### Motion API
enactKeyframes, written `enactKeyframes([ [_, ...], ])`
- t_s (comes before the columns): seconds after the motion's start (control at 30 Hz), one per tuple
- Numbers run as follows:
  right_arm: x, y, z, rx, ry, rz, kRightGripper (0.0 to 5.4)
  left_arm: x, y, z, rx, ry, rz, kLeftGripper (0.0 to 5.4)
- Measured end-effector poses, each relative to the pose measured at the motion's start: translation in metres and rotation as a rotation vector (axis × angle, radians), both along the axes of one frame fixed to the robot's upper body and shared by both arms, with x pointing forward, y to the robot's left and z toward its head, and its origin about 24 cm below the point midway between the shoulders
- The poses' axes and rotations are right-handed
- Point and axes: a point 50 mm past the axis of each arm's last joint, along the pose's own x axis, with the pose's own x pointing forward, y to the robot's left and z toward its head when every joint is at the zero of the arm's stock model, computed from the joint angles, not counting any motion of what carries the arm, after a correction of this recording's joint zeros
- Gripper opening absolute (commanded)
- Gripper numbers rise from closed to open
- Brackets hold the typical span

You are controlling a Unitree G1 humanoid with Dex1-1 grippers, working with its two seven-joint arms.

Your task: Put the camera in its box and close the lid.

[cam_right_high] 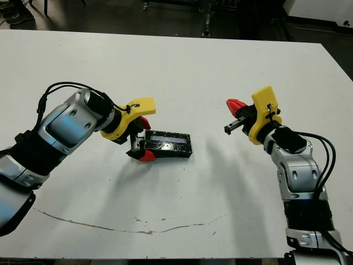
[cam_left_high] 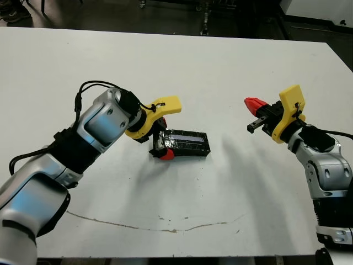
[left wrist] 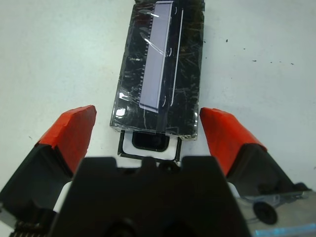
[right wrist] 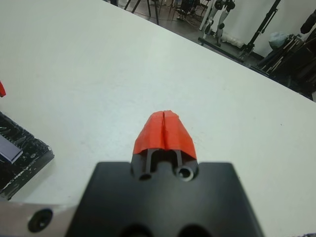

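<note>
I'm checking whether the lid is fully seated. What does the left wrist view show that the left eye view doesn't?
Only the left wrist view shows the box's white-lined end poking out from under the lid, so the lid sits shifted. The left eye view shows the right gripper, shut, away from the box. Both show the open left gripper at the box's end.

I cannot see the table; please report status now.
Left gripper open, astride near end of glossy black lid. Lid on white-lined black box, slid short; dark shape shows in the gap. Right gripper shut, empty, apart.
</note>
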Motion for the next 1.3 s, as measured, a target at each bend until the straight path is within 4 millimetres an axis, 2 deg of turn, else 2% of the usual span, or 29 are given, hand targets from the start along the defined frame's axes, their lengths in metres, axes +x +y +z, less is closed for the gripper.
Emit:
enactKeyframes([
  [0.37,0.0000,-0.0001,-0.0001,-0.003,0.000,-0.001,0.00,-0.0001,-0.0023,0.0023,-0.001,-0.037,-0.006,5.39],
  [0.9,-0.0004,-0.0003,-0.0009,-0.003,0.005,-0.003,0.00,-0.0066,-0.0071,-0.0005,-0.006,-0.082,-0.008,3.40],
  [1.3,-0.0006,-0.0004,-0.0012,-0.003,0.005,-0.003,0.00,-0.0069,-0.0078,-0.0017,-0.003,-0.085,-0.021,3.31],
])
